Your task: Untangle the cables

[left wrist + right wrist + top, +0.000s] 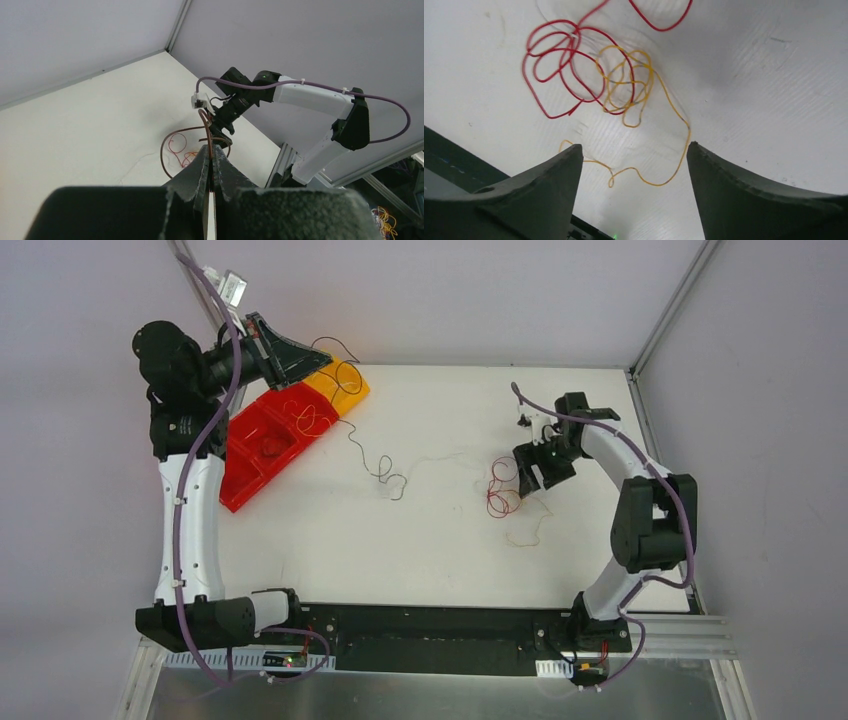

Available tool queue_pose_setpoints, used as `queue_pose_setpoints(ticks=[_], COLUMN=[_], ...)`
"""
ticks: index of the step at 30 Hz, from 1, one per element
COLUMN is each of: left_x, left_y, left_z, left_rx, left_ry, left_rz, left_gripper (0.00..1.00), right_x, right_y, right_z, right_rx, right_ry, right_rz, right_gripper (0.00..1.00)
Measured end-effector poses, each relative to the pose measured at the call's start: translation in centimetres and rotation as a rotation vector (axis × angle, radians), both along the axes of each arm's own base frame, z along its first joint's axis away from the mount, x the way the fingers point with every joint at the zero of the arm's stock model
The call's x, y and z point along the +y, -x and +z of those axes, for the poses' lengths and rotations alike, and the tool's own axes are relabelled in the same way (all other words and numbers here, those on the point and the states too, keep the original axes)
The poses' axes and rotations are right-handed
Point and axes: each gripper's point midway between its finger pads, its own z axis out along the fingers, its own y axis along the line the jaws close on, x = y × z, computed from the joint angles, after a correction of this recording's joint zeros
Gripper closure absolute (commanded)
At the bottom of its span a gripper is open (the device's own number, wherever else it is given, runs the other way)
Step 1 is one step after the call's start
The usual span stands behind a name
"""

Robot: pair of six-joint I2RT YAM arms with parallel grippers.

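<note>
**Far-left corner:** the left gripper (210, 152) is raised over a red tray (240, 490) and a yellow bin (352, 390). Its jaws are pressed together on a thin dark cable (161, 152), which trails down toward the centre of the counter (430, 560).

**Right of centre:** a red cable (569, 70) and a yellow cable (629, 90) lie loosely overlapped on the surface. The right gripper (635, 146) hangs just above them with its jaws spread wide, holding nothing.

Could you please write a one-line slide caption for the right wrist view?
Right hand open above a red wire overlapping a yellow wire on the white table.
</note>
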Motion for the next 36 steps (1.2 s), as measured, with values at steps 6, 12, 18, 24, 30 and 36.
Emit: queue_pose_setpoints(ticks=[6, 12, 18, 24, 30, 36], left_x=[0.1, 0.7, 0.9, 2.2, 2.9, 3.9], left_y=[-1.5, -4.6, -4.8, -4.9, -5.4, -5.5], left_z=[-1.6, -5.9, -6.8, -6.8, -8.0, -9.0], left_rx=[0.072, 0.235, 0.255, 0.251, 0.271, 0.293], left_ry=[0.005, 0.026, 0.014, 0.014, 0.013, 0.008], left_rz=[-0.004, 0.028, 0.039, 0.058, 0.084, 0.132], left_gripper=[1.0, 1.0, 1.0, 1.0, 1.0, 1.0], right_x=[6.6, 19.0, 26.9, 31.4, 32.4, 32.5], right_y=[-1.4, -2.9, -5.1, -6.6, -5.0, -3.9], right_z=[5.2, 7.7, 2.9, -1.4, -2.4, -2.7], right_rx=[-0.195, -0.296, -0.188, -0.102, -0.047, -0.03], right_ry=[-0.199, -0.416, -0.499, -0.512, -0.509, -0.526], right_rz=[0.113, 0.295, 0.253, 0.207, 0.231, 0.258], right_gripper=[0.06, 0.11, 0.09, 0.18, 0.2, 0.1])
